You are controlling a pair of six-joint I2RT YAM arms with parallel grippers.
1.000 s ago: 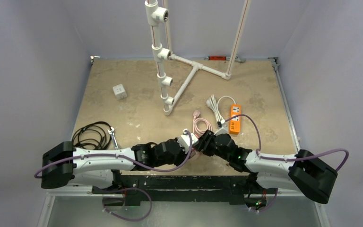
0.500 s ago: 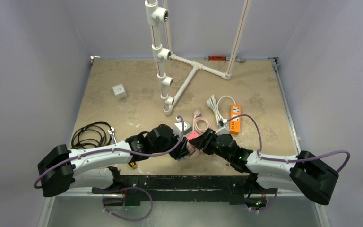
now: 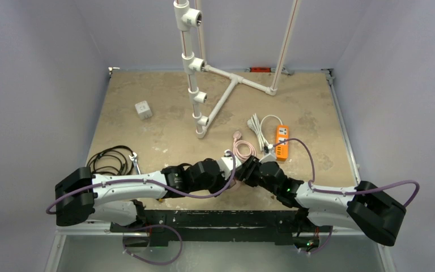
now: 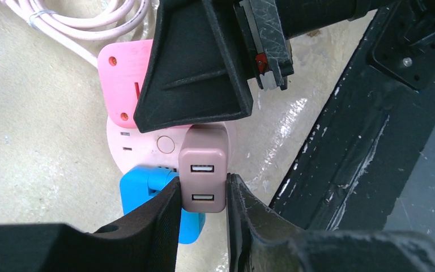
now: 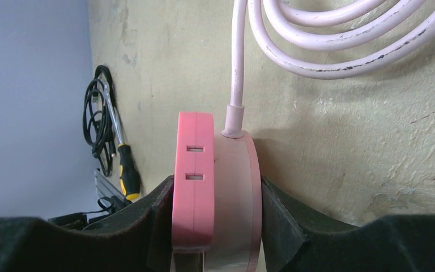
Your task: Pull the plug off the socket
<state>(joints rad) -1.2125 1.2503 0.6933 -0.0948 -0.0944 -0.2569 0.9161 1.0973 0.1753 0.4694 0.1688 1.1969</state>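
The left jaws pinch the plug (image 4: 203,180), the right jaws clamp the socket (image 5: 235,192): grips set. Next likely calls for a straight pull apart

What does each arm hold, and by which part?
Left fingers pinch the USB plug by its two long sides. Right fingers clamp the pink socket, with a pink adapter on it, across both faces.

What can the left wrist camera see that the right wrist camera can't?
Only left wrist: the left gripper pinching a taupe two-port USB charger plug, beside a blue plug. Only right wrist: a yellow-and-black-handled screwdriver and a coiled black cable bundle. Both: the right gripper clamping the pale pink round socket with its pink cable.
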